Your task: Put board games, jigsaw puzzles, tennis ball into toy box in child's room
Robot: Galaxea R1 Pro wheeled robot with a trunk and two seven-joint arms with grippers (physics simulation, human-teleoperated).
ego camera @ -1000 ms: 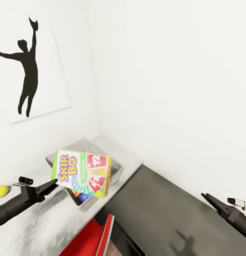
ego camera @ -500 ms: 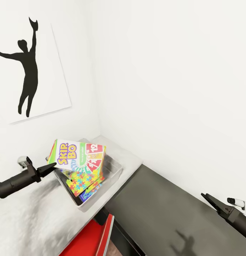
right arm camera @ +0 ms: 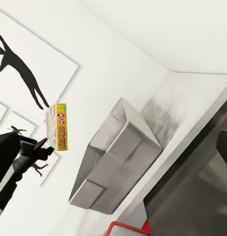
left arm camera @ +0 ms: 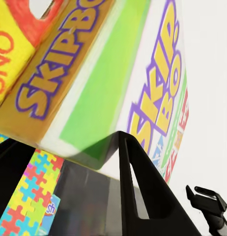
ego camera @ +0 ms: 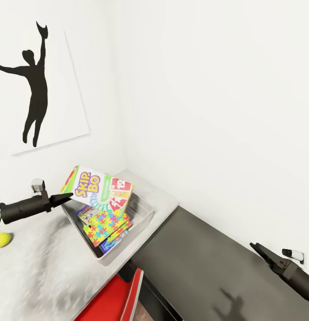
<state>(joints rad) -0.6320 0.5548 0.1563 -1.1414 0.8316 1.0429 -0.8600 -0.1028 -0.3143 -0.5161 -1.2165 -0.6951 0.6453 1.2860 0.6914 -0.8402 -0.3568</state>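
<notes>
A child's room at home: a black sports silhouette picture point(ego camera: 31, 84) hangs at ten o'clock, above a grey tabletop point(ego camera: 47, 267) bearing a toy box point(ego camera: 143, 214) of bright games and puzzles.

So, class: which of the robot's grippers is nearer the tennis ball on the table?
Left. The left gripper holds the Skip-Bo box over the toy box, to the right of the tennis ball; the right gripper hangs over the dark counter, far across.

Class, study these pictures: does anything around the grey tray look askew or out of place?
Yes. The Skip-Bo box hangs tilted above the toy box, pinched at one corner by the left gripper, not lying flat like the jigsaw puzzle inside. The tennis ball sits out on the table.
</notes>
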